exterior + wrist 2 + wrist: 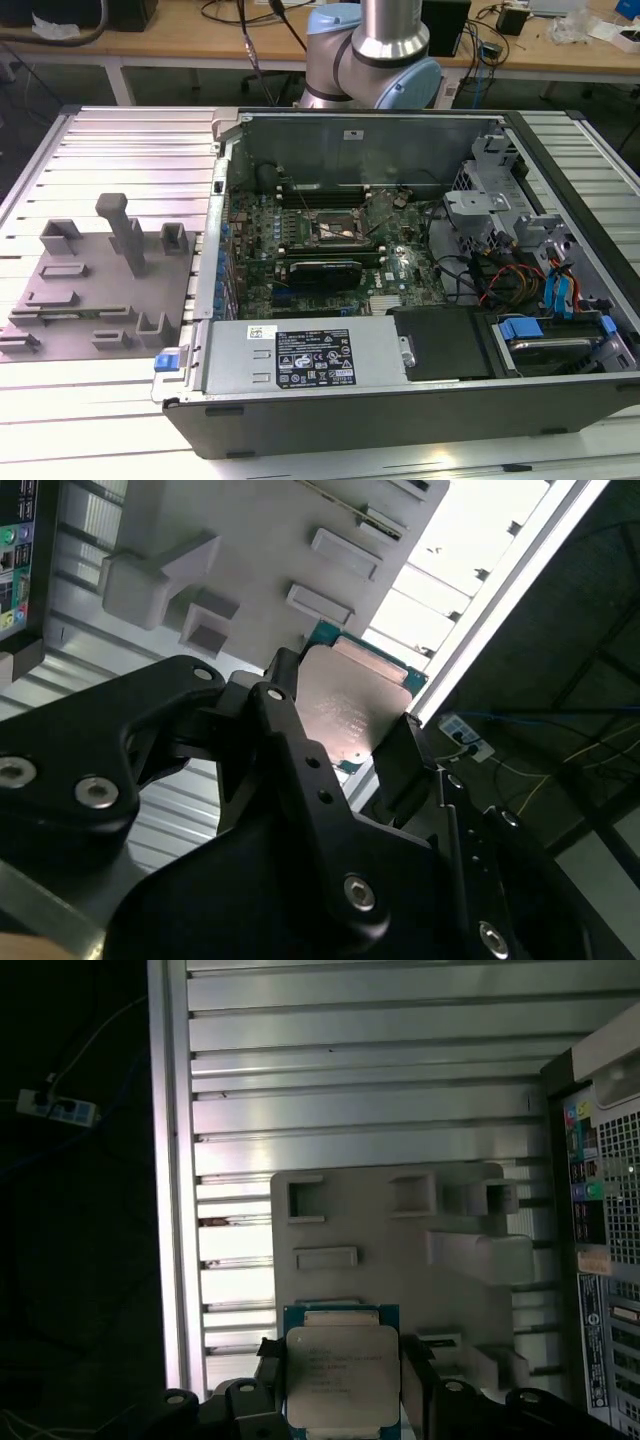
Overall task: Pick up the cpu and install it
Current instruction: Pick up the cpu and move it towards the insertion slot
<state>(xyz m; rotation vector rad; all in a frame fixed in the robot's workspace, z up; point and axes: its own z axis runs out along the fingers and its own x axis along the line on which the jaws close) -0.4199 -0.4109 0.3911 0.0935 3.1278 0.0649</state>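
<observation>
While the open computer case (350, 140) lies on the slotted table (100, 420) in the exterior view, a grey fixture plate (95, 290) sits beside it. In the second wrist view, the gripper (345, 718) is clamped on the cpu (360, 695) by opposite edges. In the first wrist view, the held cpu (342, 1380) hangs over the fixture plate's (400, 1260) edge.

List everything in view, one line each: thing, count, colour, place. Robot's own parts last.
cpu: one, silvery-grey top with green edge, between the gripper's fingers.
fixture plate: one, grey, on the table at the exterior view's left.
computer case: one, black, open, at the exterior view's right of the plate.
motherboard: one, green, inside the case.
socket: one, black frame, mid motherboard.
power supply: one, silver, inside the case.
table: one, silver, slatted, under everything.
robot arm: one, silver and light blue, behind the case.
gripper: one, black, shut on the cpu.
</observation>
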